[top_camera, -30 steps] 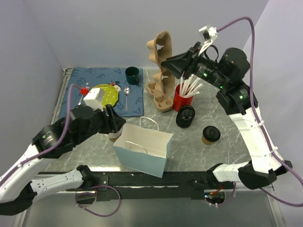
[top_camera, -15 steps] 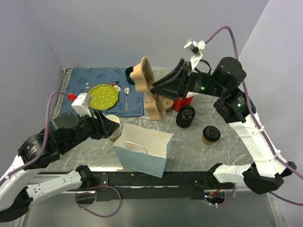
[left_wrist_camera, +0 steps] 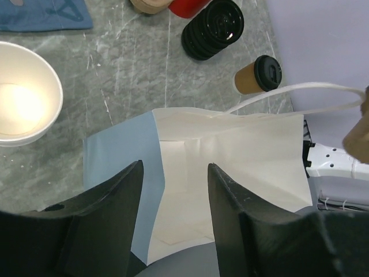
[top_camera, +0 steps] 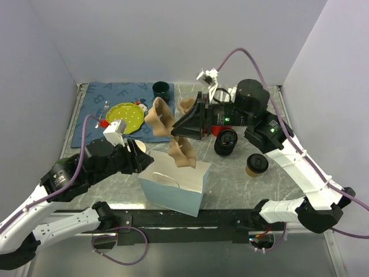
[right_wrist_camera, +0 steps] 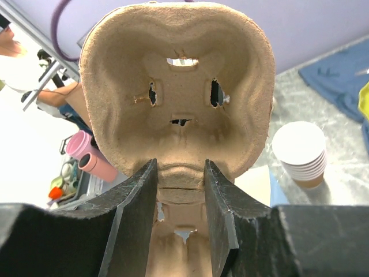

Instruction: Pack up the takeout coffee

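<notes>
The takeout coffee (top_camera: pixel 256 164), a brown paper cup with a black lid, stands on the table right of the bag; the left wrist view shows the takeout coffee (left_wrist_camera: pixel 259 75) too. My right gripper (top_camera: pixel 183 126) is shut on a brown pulp cup carrier (top_camera: pixel 167 130) that hangs tilted over the white-and-blue paper bag (top_camera: pixel 173 182). In the right wrist view both fingers (right_wrist_camera: pixel 138 190) press on the carrier (right_wrist_camera: pixel 176 86). At the bag's left end my left gripper (top_camera: pixel 138 160) is open. Its fingers (left_wrist_camera: pixel 115 196) straddle the bag's (left_wrist_camera: pixel 230 173) left wall above the open mouth without touching it.
A stack of lidless paper cups (top_camera: pixel 137 148) stands just left of the bag. Right of the carrier is a stack of black lids (top_camera: pixel 226 141). A second pulp carrier (top_camera: pixel 187 105), a green mug (top_camera: pixel 161 91) and a yellow-green plate (top_camera: pixel 127 117) on a blue mat (top_camera: pixel 95 104) sit farther back.
My right arm has swung the cup carrier left and down, from beside the red cup to over the bag. My left arm has shifted and its gripper now hangs over the bag's left end.
</notes>
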